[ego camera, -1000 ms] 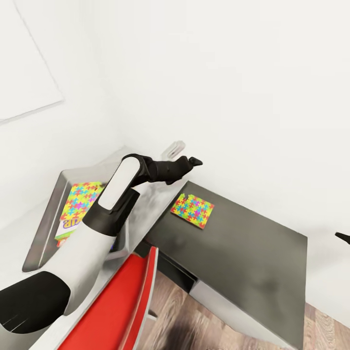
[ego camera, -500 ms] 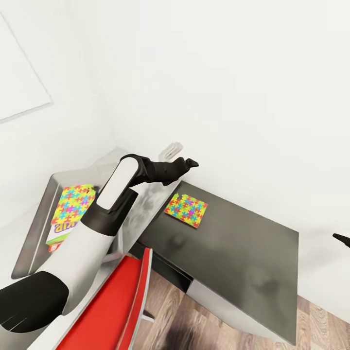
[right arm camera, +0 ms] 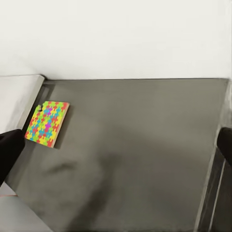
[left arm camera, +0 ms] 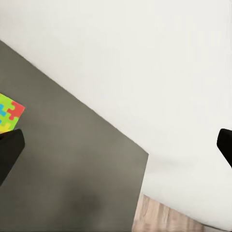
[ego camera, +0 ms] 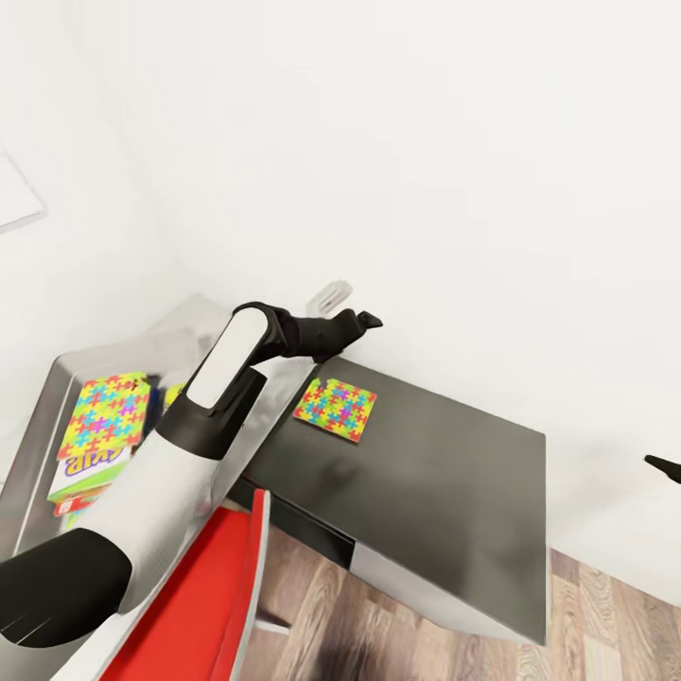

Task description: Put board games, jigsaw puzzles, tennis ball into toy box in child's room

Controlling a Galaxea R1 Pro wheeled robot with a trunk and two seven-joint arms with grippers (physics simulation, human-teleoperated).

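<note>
View panning right, desk sliding left | left gripper [ego camera: 364, 320] hovering wide open, empty | jigsaw puzzle [ego camera: 334, 410] lying on dark table [ego camera: 454, 473] near toy box [ego camera: 38, 426] | advice: be descending square over it, pinching an edge.

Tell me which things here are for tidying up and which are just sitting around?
For the job: puzzle on the dark desk; toy box holding another puzzle and a game box.

Just there: red chair, wood floor, white wall.

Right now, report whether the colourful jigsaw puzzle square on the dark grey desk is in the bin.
Out: jigsaw puzzle lies flat on the desk top.
</note>
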